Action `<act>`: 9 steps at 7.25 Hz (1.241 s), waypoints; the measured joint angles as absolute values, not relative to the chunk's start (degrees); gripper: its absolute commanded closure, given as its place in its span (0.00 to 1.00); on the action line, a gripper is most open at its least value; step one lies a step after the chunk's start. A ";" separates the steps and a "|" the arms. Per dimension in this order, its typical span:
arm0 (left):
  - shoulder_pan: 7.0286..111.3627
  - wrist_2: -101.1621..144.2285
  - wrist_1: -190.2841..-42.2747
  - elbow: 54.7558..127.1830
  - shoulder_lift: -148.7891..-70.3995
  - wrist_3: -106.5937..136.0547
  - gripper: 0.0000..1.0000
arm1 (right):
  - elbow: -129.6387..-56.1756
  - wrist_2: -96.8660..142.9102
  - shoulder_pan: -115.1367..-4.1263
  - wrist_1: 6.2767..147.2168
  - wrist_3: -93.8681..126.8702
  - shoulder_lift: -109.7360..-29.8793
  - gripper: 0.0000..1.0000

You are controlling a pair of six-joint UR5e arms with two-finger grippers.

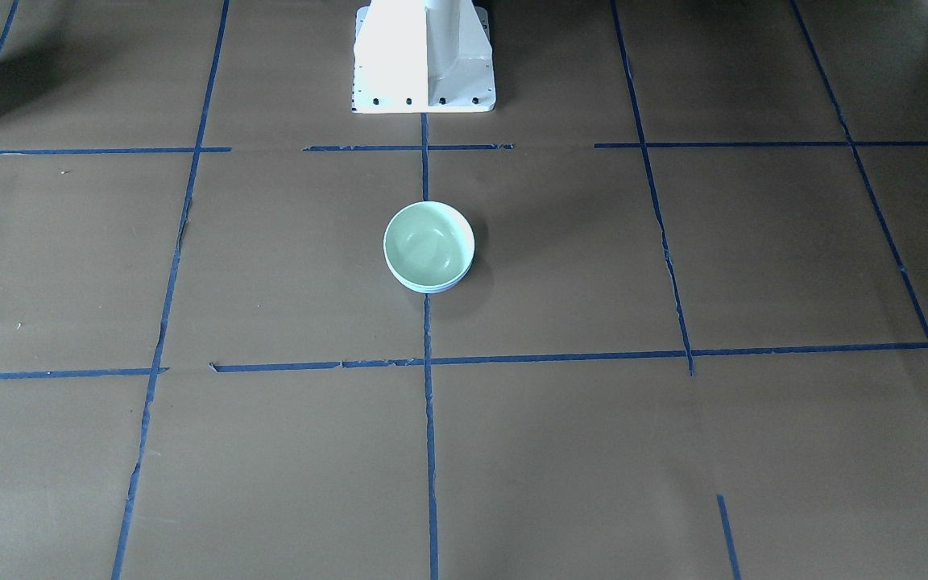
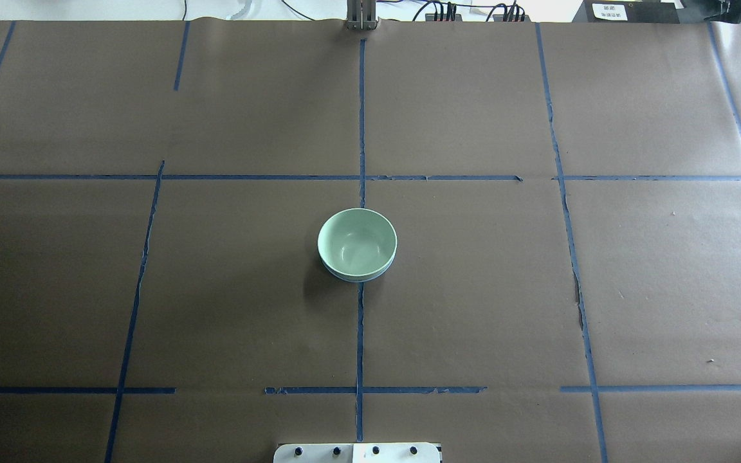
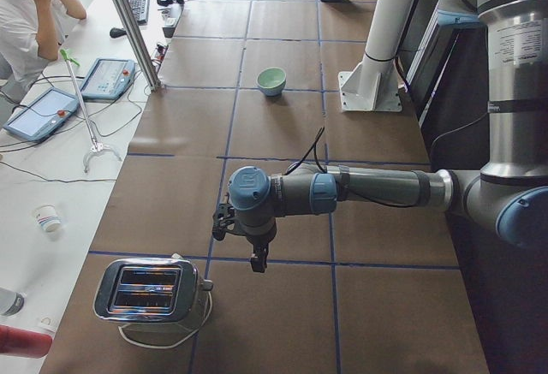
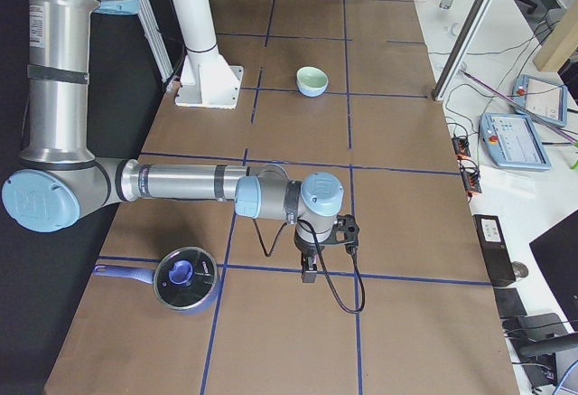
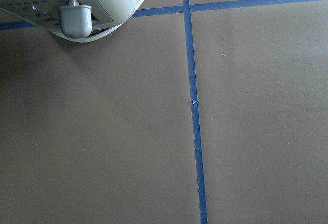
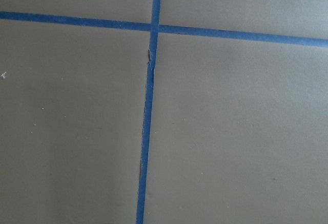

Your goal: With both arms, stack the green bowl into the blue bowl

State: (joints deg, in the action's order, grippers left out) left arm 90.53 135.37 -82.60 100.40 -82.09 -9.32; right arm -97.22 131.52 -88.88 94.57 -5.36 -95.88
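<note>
Apparently green bowl (image 2: 357,241) inside blue bowl (image 2: 357,278)

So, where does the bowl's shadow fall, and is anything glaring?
Overhead exterior: the green bowl throws a soft shadow to its lower left. Exterior front-facing: the shadow lies right of the bowl, and the white pedestal is overexposed. Wrist views: even light, no glare.

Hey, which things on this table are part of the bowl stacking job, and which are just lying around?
Job: green bowl, nested in the blue bowl; left gripper; right gripper.
Lying about: toaster; lidded blue pot; paper cup.
</note>
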 measured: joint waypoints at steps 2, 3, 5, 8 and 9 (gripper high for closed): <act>90.53 135.43 -82.60 100.51 -82.06 -9.32 0.00 | -97.21 131.71 -88.77 94.51 -5.36 -95.81 0.00; 90.53 135.43 -82.56 100.54 -82.03 -9.32 0.00 | -97.21 131.74 -88.67 94.49 -5.36 -95.81 0.00; 90.53 135.44 -82.53 100.55 -82.01 -9.32 0.00 | -97.18 131.75 -88.33 94.48 -5.42 -95.80 0.00; 90.53 135.44 -82.53 100.62 -82.00 -9.32 0.00 | -97.20 131.75 -88.06 94.48 -5.45 -95.80 0.00; 90.53 135.44 -82.53 100.63 -82.00 -9.32 0.00 | -97.20 131.75 -88.02 94.48 -5.47 -95.80 0.00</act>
State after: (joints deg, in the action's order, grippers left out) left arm 90.53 135.44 -82.53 100.63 -82.00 -9.32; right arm -97.20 131.75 -88.02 94.48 -5.47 -95.80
